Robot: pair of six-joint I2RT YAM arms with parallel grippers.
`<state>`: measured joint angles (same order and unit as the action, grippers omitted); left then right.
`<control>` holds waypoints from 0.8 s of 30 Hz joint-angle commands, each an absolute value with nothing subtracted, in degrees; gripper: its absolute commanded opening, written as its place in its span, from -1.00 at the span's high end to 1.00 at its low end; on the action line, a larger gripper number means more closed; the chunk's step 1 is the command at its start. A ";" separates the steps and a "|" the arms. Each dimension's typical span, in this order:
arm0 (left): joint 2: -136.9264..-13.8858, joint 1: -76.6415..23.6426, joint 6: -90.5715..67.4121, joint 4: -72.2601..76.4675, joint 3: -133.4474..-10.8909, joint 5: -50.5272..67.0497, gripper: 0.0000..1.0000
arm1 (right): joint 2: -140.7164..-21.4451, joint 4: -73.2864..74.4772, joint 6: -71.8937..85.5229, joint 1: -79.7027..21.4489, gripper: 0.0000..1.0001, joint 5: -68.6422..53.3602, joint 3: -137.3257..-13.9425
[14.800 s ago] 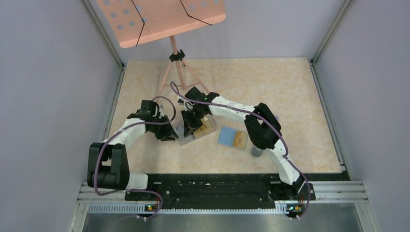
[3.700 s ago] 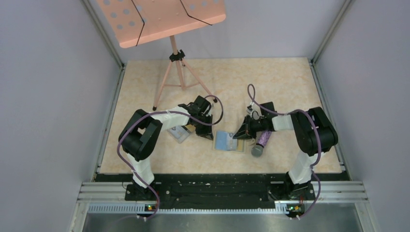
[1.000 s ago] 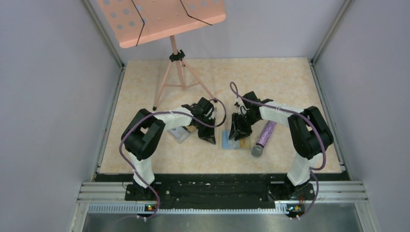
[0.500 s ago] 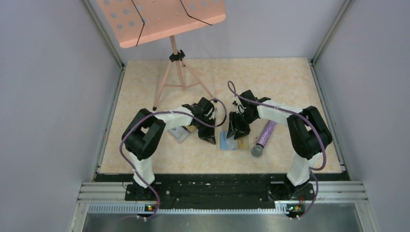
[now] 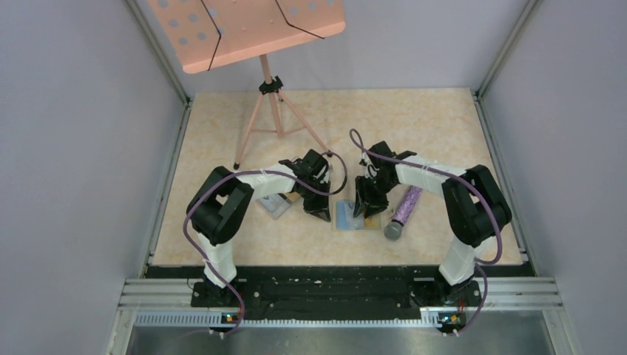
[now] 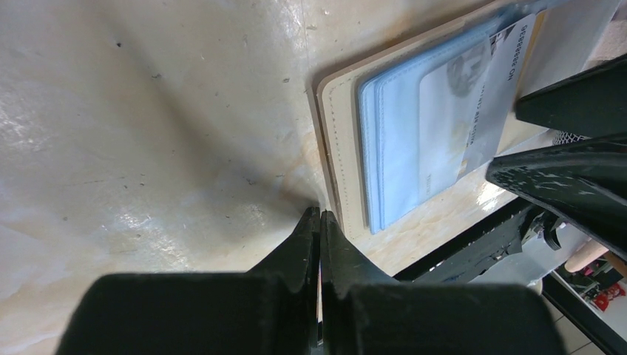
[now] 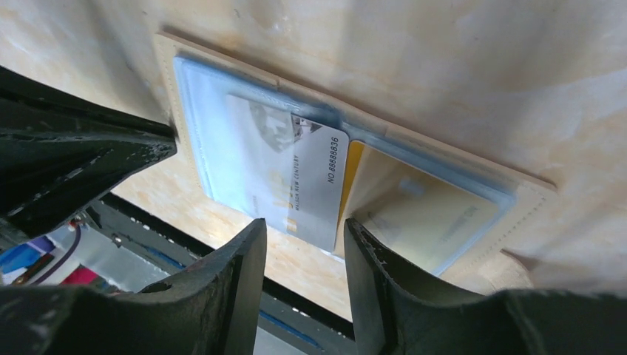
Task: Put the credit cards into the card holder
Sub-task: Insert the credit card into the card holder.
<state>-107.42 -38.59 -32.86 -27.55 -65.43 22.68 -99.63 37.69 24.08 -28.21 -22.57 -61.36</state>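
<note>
Right wrist view: the card holder (image 7: 203, 126) lies open beneath the half-open, empty right gripper (image 7: 303, 225). It is light blue inside, with a white printed card (image 7: 310, 170) half pocketed and a gold card (image 7: 414, 214) beside it. The shut left gripper (image 6: 319, 214) touches its edge. A glittery microphone (image 5: 404, 207) lies just right.

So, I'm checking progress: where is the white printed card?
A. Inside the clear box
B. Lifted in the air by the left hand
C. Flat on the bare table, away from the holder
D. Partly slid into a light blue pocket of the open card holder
D: the right wrist view shows the white card lying on the open card holder, one end tucked under the light blue pocket and its numbered end sticking out.
</note>
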 commanded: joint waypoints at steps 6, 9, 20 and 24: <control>-108.71 -39.11 -32.12 -28.85 -67.08 22.25 1.00 | -105.13 32.25 26.44 -29.75 0.27 -30.30 -62.22; -108.76 -39.11 -31.95 -29.62 -67.58 21.90 1.00 | -106.25 31.98 27.15 -30.80 0.41 -32.10 -64.31; -106.88 -39.11 -29.42 -36.32 -70.43 15.30 0.99 | -109.01 32.66 26.92 -33.42 0.85 -33.85 -69.29; -104.88 -39.12 -29.09 -39.87 -71.84 11.21 0.71 | -108.42 33.52 26.53 -33.59 0.78 -32.48 -69.57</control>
<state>-107.42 -38.79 -30.24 -36.99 -68.84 15.79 -108.62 34.63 26.61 -32.12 -31.68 -66.92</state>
